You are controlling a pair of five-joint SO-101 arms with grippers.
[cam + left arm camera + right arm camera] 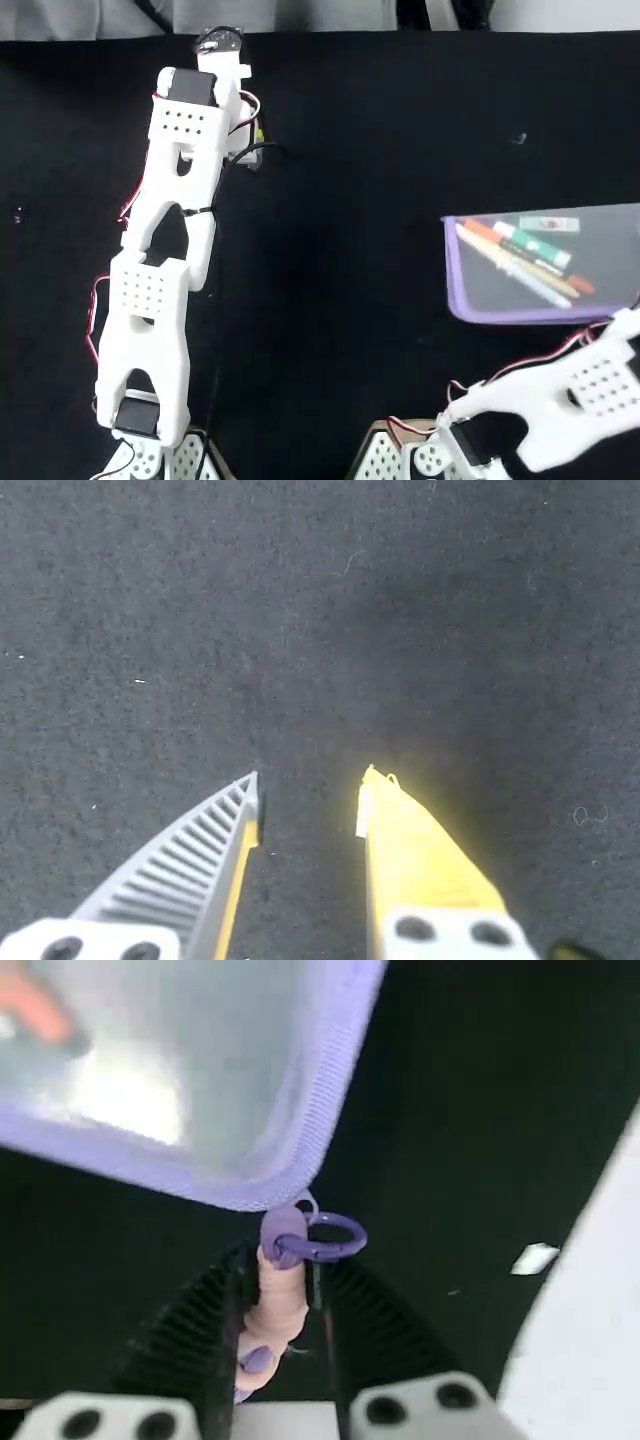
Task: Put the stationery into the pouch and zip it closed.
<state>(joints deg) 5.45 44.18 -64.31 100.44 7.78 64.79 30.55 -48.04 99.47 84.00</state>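
Tabletop [350, 250]: zip pull [278, 1305] inside right gripper [278, 1262]

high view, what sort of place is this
Probably a robot test bench: a table draped in black cloth, white left arm and right arm side by side, and a clear pouch of pens laid out.
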